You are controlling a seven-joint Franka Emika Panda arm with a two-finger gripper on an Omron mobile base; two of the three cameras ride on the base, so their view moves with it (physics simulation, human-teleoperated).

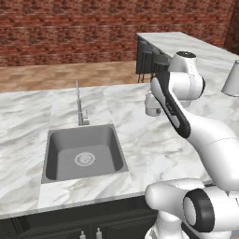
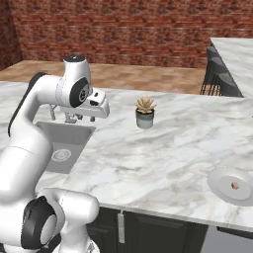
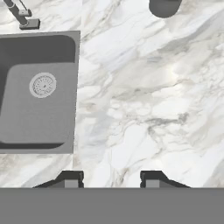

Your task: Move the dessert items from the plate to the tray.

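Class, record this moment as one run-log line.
fingers: apart, holding nothing | above: marble counter beside sink | plate: one small morsel | step: none moved yet

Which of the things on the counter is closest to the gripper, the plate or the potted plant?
The potted plant; it stands just beyond the gripper, while the white plate sits near the counter's front edge.

There are no words, numbers, labels or signs to read here. The marble counter (image 2: 163,148) is plain, the sink (image 1: 84,151) has no marks, the little plant pot (image 2: 145,119) has no label, and the white plate (image 2: 232,187) has nothing written on it. The brick wall (image 2: 123,29) is bare too.
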